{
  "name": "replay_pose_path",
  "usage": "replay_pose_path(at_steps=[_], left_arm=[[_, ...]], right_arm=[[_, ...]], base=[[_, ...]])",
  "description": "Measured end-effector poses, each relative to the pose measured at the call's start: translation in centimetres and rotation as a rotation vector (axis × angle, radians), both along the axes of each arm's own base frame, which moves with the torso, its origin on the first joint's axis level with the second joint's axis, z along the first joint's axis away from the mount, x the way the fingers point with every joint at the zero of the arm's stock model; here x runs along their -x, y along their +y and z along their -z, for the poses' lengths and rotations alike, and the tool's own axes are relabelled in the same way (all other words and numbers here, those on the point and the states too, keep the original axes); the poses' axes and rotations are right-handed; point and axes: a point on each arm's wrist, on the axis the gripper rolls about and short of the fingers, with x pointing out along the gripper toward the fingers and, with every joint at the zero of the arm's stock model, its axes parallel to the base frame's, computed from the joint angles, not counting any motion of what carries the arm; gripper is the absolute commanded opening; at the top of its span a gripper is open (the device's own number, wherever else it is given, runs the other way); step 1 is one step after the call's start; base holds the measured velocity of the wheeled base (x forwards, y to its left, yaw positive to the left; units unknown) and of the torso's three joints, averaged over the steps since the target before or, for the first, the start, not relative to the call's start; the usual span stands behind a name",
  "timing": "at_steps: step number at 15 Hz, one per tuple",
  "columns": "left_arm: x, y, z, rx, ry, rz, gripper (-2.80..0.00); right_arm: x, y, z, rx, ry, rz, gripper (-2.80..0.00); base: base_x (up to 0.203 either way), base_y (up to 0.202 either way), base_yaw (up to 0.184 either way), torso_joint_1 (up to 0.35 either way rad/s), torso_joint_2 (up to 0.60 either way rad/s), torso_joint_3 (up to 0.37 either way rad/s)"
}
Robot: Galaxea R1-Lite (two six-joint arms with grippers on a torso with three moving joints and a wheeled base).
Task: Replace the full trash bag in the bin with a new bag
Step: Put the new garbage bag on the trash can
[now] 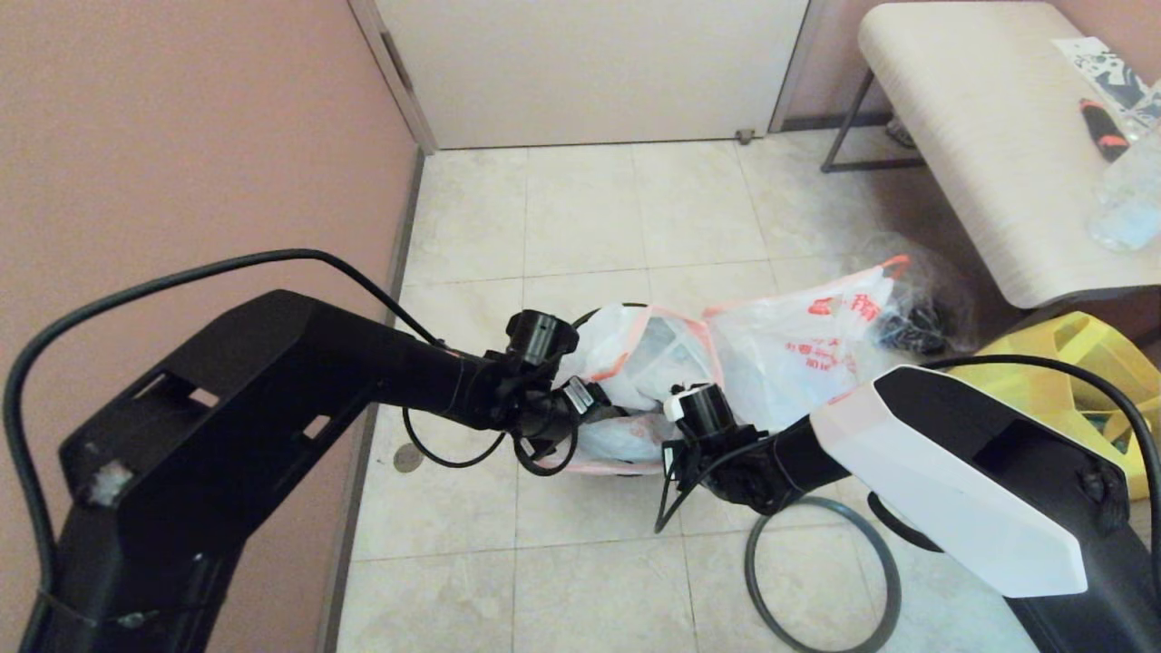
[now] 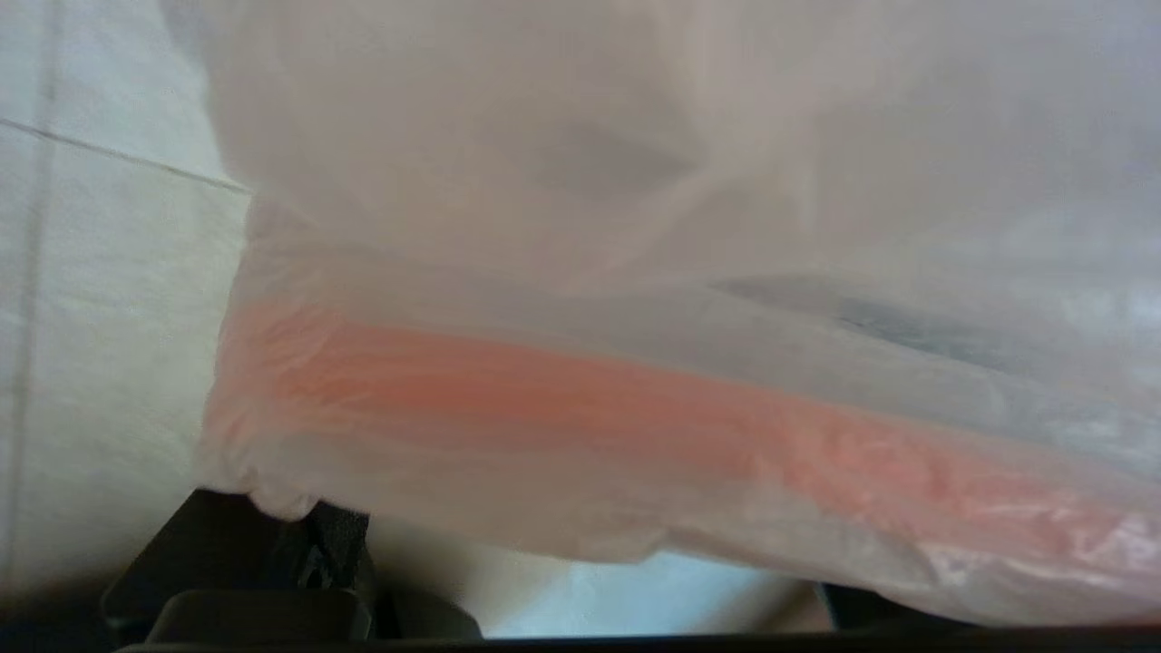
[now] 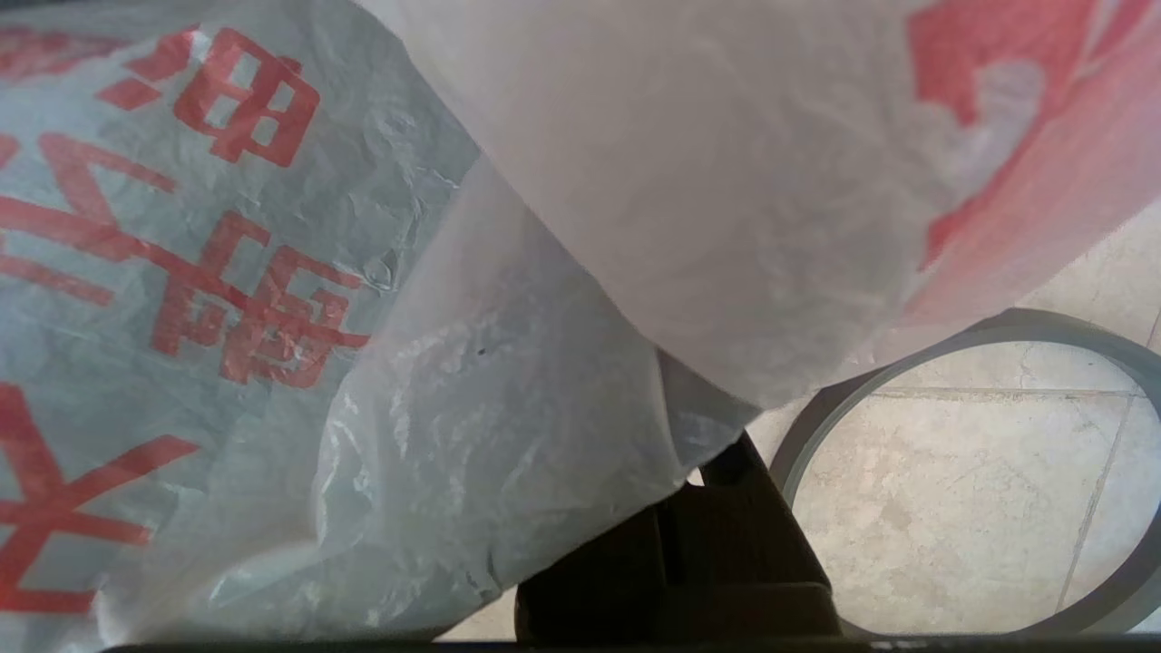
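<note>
1. Pink wall (image 1: 181, 136) along the left side; pale door (image 1: 590, 68) at the far end; beige tiled floor (image 1: 580, 209).
2. Left gripper (image 1: 594, 404), black, at mid-floor against the left edge of the new bag (image 1: 635, 358); in the left wrist view the bag's orange-red trim (image 2: 635, 399) lies across the fingers (image 2: 317, 544); jaws open.
3. New bag: thin white plastic, opened and bunched up between the two grippers; the bin itself cannot be made out beneath it.
4. Right gripper (image 1: 676, 453), at the bag's near right side, under plastic; in the right wrist view one dark finger (image 3: 689, 562) shows below the white film (image 3: 635, 181); jaws shut.
5. Full bag (image 1: 798, 340), white with red lettering and an orange-red handle, on the floor touching the new bag's right side.
6. Hoop (image 1: 816, 580), dark grey, flat on the floor near the robot, just right of the right gripper, apart from both bags.
7. Clear bag (image 1: 916, 317) with black contents, just behind and right of the full bag.
8. Yellow tote (image 1: 1088, 363), right edge, beside the bench (image 1: 980, 136); bench carries small items at its far right.
</note>
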Motion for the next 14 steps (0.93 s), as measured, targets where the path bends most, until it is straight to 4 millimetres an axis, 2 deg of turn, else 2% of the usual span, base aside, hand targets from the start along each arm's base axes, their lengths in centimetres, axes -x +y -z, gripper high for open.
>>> replay_pose_path(at_steps=[4,5,12,14], left_arm=[[-1.7,-0.3,1.3,-0.023,-0.016,-0.034,0.00],[-1.9,-0.4,1.5,-0.032,-0.020,-0.041,-2.80],[-1.9,-0.6,2.1,-0.042,-0.011,-0.039,-2.80],[-1.6,-0.1,2.1,-0.052,0.007,-0.046,-2.80]], right_arm=[[0.0,0.0,-0.4,-0.006,-0.007,0.001,-2.80],[0.0,0.0,-0.5,-0.007,-0.008,0.001,-2.80],[0.1,0.0,-0.8,-0.009,-0.012,-0.001,-2.80],[0.6,0.4,-1.4,-0.012,-0.016,-0.013,-2.80]], base=[[0.000,0.000,0.000,0.000,0.00,0.000],[0.000,0.000,0.000,0.000,0.00,0.000],[0.000,0.000,0.000,0.000,0.00,0.000],[0.000,0.000,0.000,0.000,0.00,0.000]])
